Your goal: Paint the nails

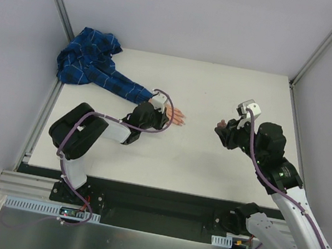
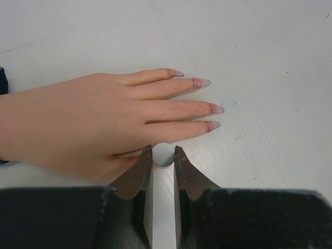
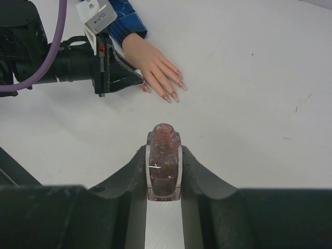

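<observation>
My left gripper (image 2: pixel 163 157) is clenched on a small pale round piece (image 2: pixel 163 153); I cannot tell what it is. It sits just beside the thumb side of the fake hand (image 2: pixel 88 119), which lies flat on the table (image 1: pixel 221 95), its nails (image 2: pixel 217 109) pointing toward my right gripper (image 3: pixel 164 148). That gripper, well apart from the hand, grasps an open bottle (image 3: pixel 164 168).

The fake hand (image 1: pixel 177 115) lies on the table (image 1: pixel 222 86), left of the bottle (image 1: pixel 221 129).
</observation>
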`<state>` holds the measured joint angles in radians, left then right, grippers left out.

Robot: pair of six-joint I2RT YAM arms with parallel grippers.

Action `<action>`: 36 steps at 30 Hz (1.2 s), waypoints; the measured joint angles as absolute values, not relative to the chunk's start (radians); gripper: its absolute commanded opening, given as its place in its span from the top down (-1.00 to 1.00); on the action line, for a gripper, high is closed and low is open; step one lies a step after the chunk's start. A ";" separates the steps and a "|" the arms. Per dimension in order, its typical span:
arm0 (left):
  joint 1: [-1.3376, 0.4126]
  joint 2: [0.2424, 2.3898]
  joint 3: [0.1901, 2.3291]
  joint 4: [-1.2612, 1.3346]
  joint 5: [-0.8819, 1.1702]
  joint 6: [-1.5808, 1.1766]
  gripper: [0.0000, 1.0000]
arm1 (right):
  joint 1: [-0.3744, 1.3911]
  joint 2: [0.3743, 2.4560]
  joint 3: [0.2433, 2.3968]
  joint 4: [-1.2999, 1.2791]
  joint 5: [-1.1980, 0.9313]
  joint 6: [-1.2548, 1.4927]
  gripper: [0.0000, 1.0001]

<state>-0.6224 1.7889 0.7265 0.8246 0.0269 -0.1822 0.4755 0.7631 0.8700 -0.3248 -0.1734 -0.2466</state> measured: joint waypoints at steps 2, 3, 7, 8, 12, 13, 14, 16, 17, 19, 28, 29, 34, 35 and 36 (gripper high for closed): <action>-0.622 1.783 0.727 0.824 0.013 -0.179 1.00 | 0.476 0.763 0.870 -0.325 -0.173 -0.247 1.00; -0.622 1.779 0.726 0.824 0.008 -0.176 1.00 | 0.476 0.763 0.870 -0.325 -0.173 -0.247 0.99; -0.620 1.768 0.727 0.824 -0.005 -0.170 1.00 | 0.475 0.763 0.870 -0.325 -0.174 -0.246 1.00; -0.620 1.767 0.727 0.824 -0.005 -0.170 1.00 | 0.475 0.763 0.870 -0.325 -0.174 -0.246 1.00; -0.620 1.767 0.727 0.820 -0.005 -0.171 1.00 | 0.476 0.763 0.870 -0.325 -0.175 -0.244 1.00; -0.620 1.767 0.727 0.818 -0.005 -0.171 1.00 | 0.476 0.763 0.870 -0.325 -0.176 -0.244 1.00; -0.620 1.767 0.727 0.817 -0.004 -0.171 1.00 | 0.476 0.763 0.870 -0.325 -0.178 -0.244 1.00; -0.622 1.767 0.727 0.815 -0.004 -0.171 1.00 | 0.475 0.763 0.870 -0.325 -0.180 -0.244 0.99; -0.622 1.767 0.727 0.815 -0.004 -0.171 1.00 | 0.476 0.763 0.870 -0.325 -0.181 -0.244 1.00; -0.622 1.767 0.727 0.815 -0.003 -0.172 1.00 | 0.476 0.763 0.870 -0.325 -0.181 -0.244 1.00; -0.622 1.767 0.725 0.816 -0.004 -0.171 1.00 | 0.476 0.764 0.870 -0.325 -0.189 -0.244 1.00; -0.622 1.767 0.725 0.816 -0.003 -0.172 1.00 | 0.475 0.765 0.870 -0.325 -0.190 -0.243 1.00; -0.622 1.767 0.717 0.826 -0.004 -0.173 1.00 | 0.475 0.765 0.870 -0.325 -0.191 -0.244 1.00; -0.622 1.767 0.713 0.828 -0.004 -0.173 1.00 | 0.475 0.765 0.870 -0.325 -0.191 -0.244 0.99; -0.622 1.767 0.708 0.830 -0.004 -0.175 1.00 | 0.475 0.765 0.870 -0.325 -0.191 -0.244 1.00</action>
<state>-0.6224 1.7672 0.7082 0.8295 -0.0036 -0.1749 0.4751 0.7650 0.8700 -0.3248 -0.1909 -0.2436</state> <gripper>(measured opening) 0.114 0.276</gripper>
